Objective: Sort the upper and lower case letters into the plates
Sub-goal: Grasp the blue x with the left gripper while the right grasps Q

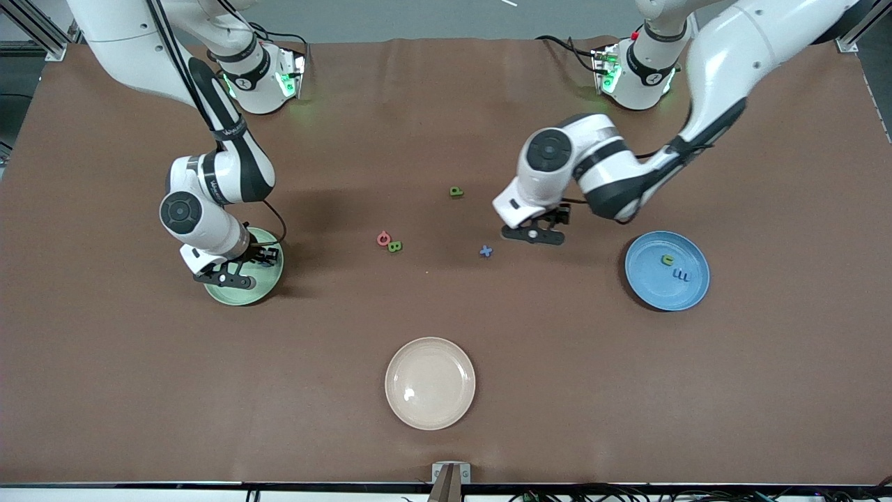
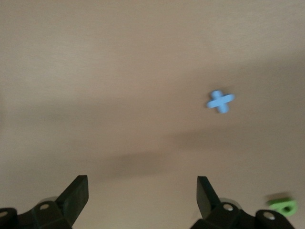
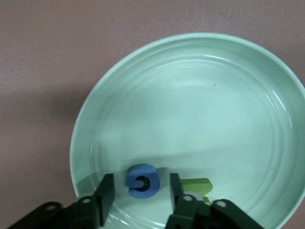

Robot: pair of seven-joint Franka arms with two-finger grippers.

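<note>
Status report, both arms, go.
Right gripper over green plate, jaws apart around blue letter. Left gripper open, over bare table near blue cross. Nothing in the way.

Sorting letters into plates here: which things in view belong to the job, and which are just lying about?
Job: green plate with blue letter between the right gripper's parted fingers; blue plate; loose letters: blue cross, pink one, two green; left gripper, open.
Lying about: cream plate.
</note>
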